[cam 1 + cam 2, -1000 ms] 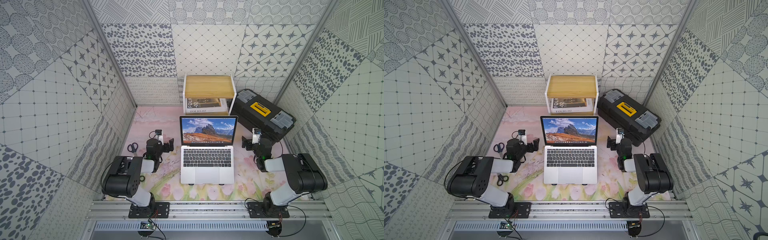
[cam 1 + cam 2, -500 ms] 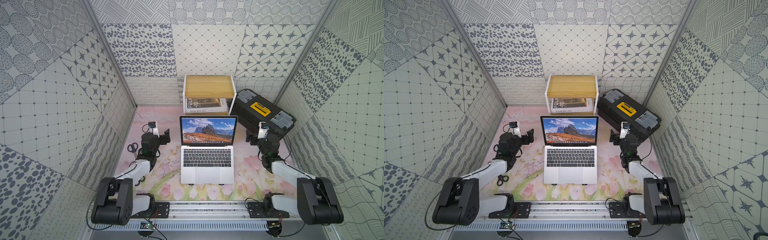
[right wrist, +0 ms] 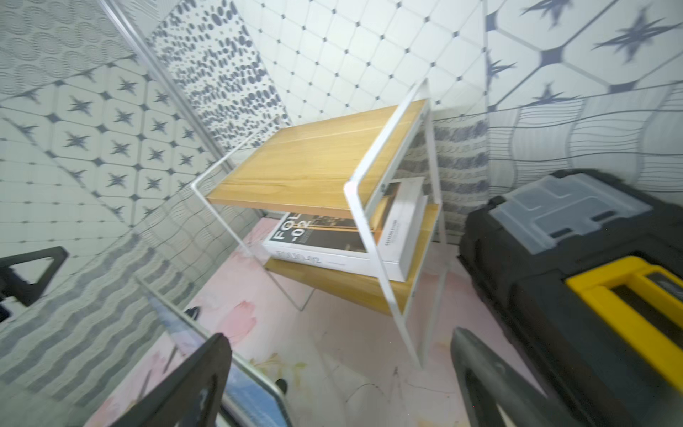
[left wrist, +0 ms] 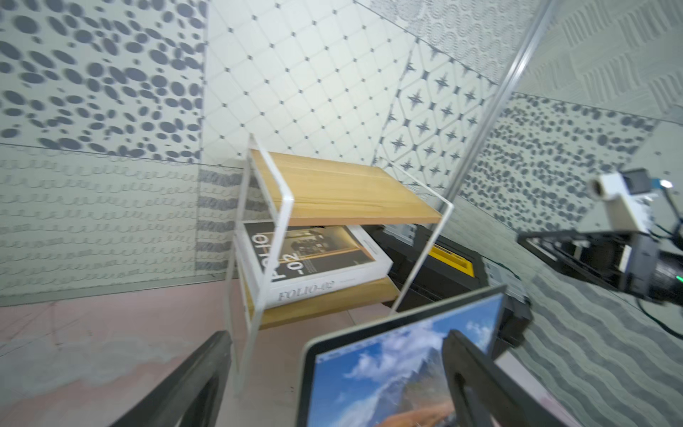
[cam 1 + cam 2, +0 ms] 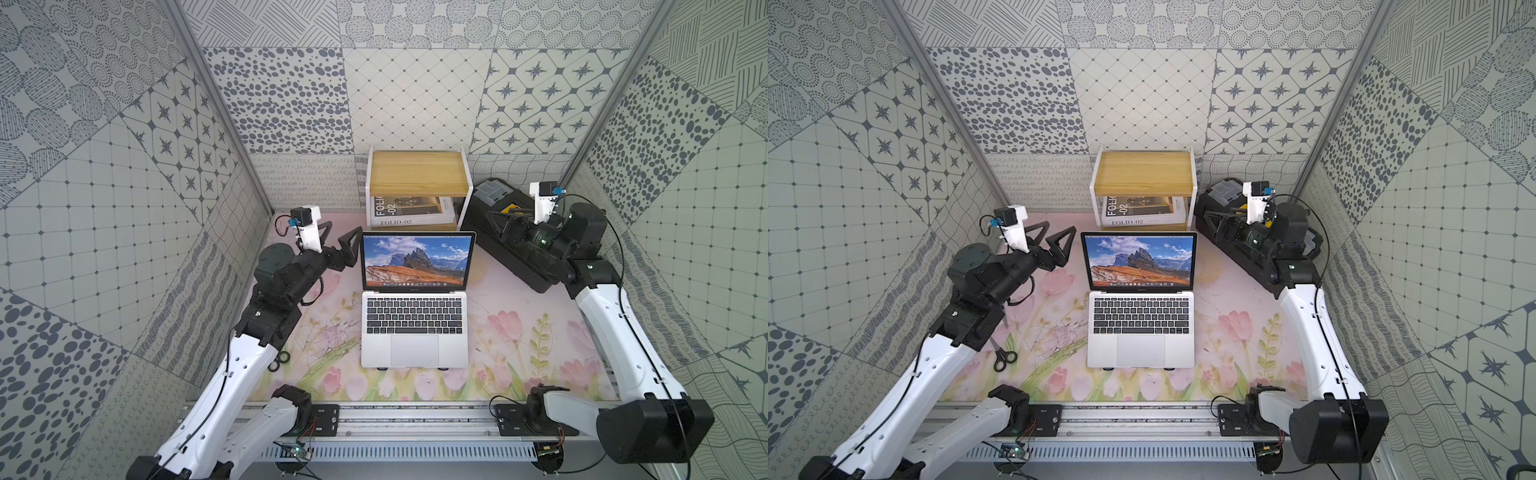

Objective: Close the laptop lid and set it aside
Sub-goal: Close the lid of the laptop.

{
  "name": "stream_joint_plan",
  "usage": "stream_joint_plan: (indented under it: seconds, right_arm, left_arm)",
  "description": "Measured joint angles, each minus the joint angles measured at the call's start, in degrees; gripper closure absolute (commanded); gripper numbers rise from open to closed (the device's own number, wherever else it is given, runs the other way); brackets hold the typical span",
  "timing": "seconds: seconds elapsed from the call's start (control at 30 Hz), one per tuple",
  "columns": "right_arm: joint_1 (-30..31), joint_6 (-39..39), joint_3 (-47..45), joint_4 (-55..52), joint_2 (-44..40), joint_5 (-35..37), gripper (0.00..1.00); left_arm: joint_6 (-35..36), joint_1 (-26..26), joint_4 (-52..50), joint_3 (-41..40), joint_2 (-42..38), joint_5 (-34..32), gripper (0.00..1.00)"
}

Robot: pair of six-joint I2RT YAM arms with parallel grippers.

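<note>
The silver laptop (image 5: pixel 414 332) (image 5: pixel 1140 328) sits open in the middle of the floral mat. The laptop lid (image 5: pixel 417 261) (image 5: pixel 1139 261) stands upright, showing mountain wallpaper. My left gripper (image 5: pixel 340 233) (image 5: pixel 1054 237) is open just left of the lid's top left corner. In the left wrist view that corner (image 4: pixel 388 366) lies between the spread fingers of the left gripper (image 4: pixel 334 373). I cannot tell whether they touch. My right gripper (image 5: pixel 498 222) (image 5: pixel 1216 220) hangs open above the toolbox, right of the lid. In the right wrist view the right gripper (image 3: pixel 340 369) has the lid's corner (image 3: pixel 255 395) beside one finger.
A white wire shelf with wooden boards (image 5: pixel 417 170) (image 5: pixel 1144 168) stands behind the laptop, with a FOLIO-02 book (image 5: pixel 409 210) on its lower board. A black toolbox with a yellow handle (image 5: pixel 490 195) (image 3: pixel 576 236) lies at the back right. Scissors (image 5: pixel 1005 357) lie under my left arm.
Both arms have stretched out and risen. Each gripper has moved from beside the keyboard to the back, up near the lid's top corners.
</note>
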Motion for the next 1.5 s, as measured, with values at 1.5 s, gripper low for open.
stream_joint_plan:
  seconds: [1.5]
  right_arm:
    - [29.05, -41.05, 78.40, -75.14, 47.32, 3.58, 0.03]
  left_arm:
    - [-9.16, -44.52, 2.03, -29.75, 4.33, -15.69, 0.25]
